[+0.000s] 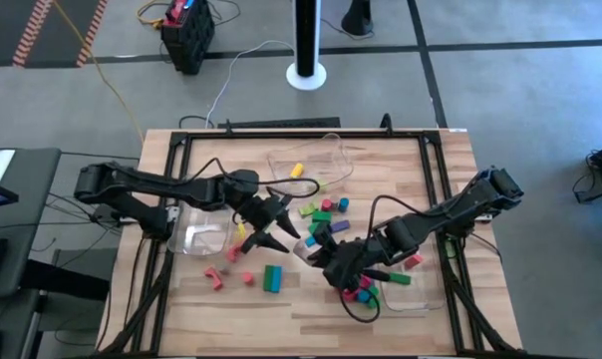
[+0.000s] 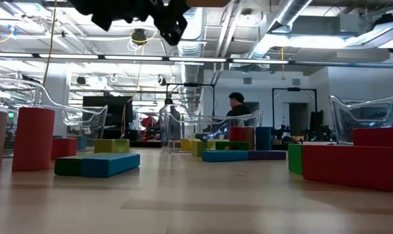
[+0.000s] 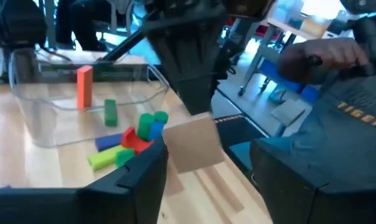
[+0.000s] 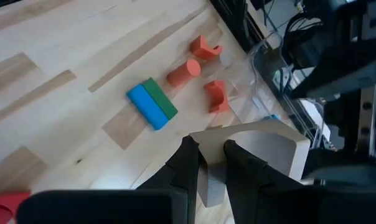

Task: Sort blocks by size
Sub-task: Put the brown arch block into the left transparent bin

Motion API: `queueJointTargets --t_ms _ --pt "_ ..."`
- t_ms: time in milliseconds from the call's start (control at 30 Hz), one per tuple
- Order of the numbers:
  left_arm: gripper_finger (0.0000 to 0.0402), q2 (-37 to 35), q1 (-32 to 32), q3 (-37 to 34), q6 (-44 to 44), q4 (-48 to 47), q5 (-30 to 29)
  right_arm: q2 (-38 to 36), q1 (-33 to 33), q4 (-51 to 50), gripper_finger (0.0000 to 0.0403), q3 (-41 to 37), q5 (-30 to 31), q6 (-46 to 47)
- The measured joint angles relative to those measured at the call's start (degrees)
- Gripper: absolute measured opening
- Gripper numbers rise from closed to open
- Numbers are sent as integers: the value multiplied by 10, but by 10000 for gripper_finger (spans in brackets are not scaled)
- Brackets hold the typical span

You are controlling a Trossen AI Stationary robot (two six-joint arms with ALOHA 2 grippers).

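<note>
My right gripper (image 4: 211, 163) is shut on a pale wooden arch block (image 4: 263, 149) above the table's middle. The block also shows in the left wrist view (image 3: 194, 144), below the right gripper. My left gripper (image 1: 279, 227) is open. Its fingers (image 3: 135, 177) stand on either side of that block, just short of it; I cannot tell whether they touch it. Coloured blocks (image 1: 326, 214) lie scattered on the table's middle. A blue and green pair of bars (image 4: 152, 102) and red pieces (image 4: 200, 68) lie toward the near left. My right gripper pinches the arch block between its two fingers at one end (image 4: 214, 186). In the left wrist view the fingers come at it from above, pointing down. The block hangs below them, clear of the table.
A clear bin (image 1: 311, 160) stands at the far middle, one (image 1: 196, 234) at the left, one (image 3: 82, 118) at the near right holding several blocks. In the low view a red cylinder (image 2: 32, 138) and a large red block (image 2: 352, 162) stand near. A person in grey (image 3: 350, 118) is beyond the table.
</note>
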Motion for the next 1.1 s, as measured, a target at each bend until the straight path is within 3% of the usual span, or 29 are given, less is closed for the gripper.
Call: queueJointTargets --t_ms 267,533,1100 --pt "264 30 9 0 -38 29 18 0 6 2 88 0 14 -9" --pt "265 50 6 0 -84 99 46 0 -8 9 88 0 14 -22" --pt "259 50 2 0 -81 73 13 18 -22 36 88 0 15 -49"
